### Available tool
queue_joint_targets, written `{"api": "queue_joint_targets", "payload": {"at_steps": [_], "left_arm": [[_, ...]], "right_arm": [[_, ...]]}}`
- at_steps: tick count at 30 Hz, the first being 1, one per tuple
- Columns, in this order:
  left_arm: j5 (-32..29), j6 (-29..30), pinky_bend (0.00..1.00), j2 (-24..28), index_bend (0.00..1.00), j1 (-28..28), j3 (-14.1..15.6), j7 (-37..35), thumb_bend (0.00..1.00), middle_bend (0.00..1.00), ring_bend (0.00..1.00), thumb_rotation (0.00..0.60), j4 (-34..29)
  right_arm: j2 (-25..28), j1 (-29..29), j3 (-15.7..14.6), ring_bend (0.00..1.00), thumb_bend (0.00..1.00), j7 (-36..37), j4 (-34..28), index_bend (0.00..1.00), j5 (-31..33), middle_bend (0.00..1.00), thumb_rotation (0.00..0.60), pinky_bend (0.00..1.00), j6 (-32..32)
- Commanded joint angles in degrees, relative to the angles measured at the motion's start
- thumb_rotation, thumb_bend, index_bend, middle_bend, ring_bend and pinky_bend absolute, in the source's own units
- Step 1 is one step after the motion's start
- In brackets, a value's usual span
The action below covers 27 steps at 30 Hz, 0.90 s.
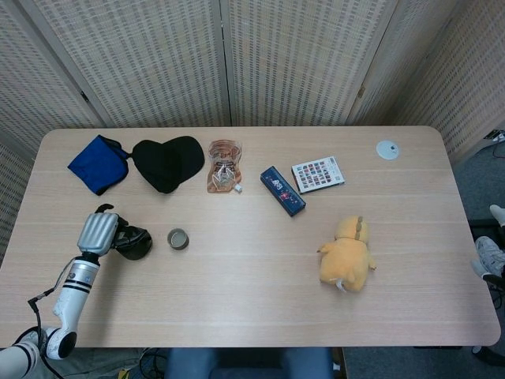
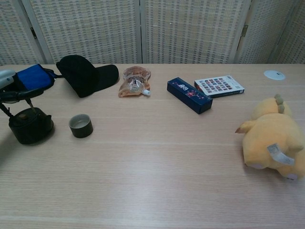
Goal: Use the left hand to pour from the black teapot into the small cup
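Observation:
The black teapot (image 1: pixel 135 242) (image 2: pixel 31 127) stands upright near the table's left edge. My left hand (image 1: pixel 98 232) (image 2: pixel 11 86) is over its left side, fingers curled around the thin wire handle. The small dark cup (image 1: pixel 178 238) (image 2: pixel 81 126) sits just right of the teapot, a short gap between them, and it looks empty. From the head view the hand covers part of the teapot. My right hand shows in neither view.
A blue pouch (image 1: pixel 95 163), a black cap (image 1: pixel 167 162) and a clear snack bag (image 1: pixel 224 166) lie along the back left. A dark blue box (image 1: pixel 282 190), a colourful card (image 1: pixel 318 173) and a yellow plush toy (image 1: pixel 347 254) occupy the right half. A white disc (image 1: pixel 387 149) lies far right.

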Motion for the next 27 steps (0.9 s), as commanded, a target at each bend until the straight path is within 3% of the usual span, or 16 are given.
{"api": "queue_joint_targets", "payload": {"at_steps": [1, 9, 21, 27], "left_arm": [[-0.18, -0.33, 0.18, 0.09, 0.97, 0.04, 0.07, 0.36, 0.15, 1.00, 0.85, 0.078, -0.08], [-0.67, -1.18, 0.17, 0.39, 0.91, 0.12, 0.11, 1.09, 0.15, 0.94, 0.80, 0.077, -0.71], [-1.17, -1.93, 0.15, 0.87, 0.78, 0.18, 0.13, 2.24, 0.14, 0.79, 0.63, 0.070, -1.90], [-0.64, -0.70, 0.15, 1.13, 0.71, 0.46, -0.12, 1.75, 0.14, 0.67, 0.53, 0.061, -2.38]], "right_arm": [[0.00, 0.04, 0.01, 0.12, 0.03, -0.06, -0.05, 0.16, -0.03, 0.18, 0.600, 0.14, -0.03], [-0.01, 0.18, 0.01, 0.12, 0.03, -0.25, -0.24, 0.16, -0.08, 0.18, 0.600, 0.14, -0.14], [0.05, -0.13, -0.16, 0.12, 0.03, -0.16, -0.38, 0.16, -0.33, 0.19, 0.600, 0.14, 0.34], [0.17, -0.28, -0.20, 0.12, 0.03, -0.14, -0.60, 0.16, -0.51, 0.18, 0.600, 0.14, 0.63]]}}
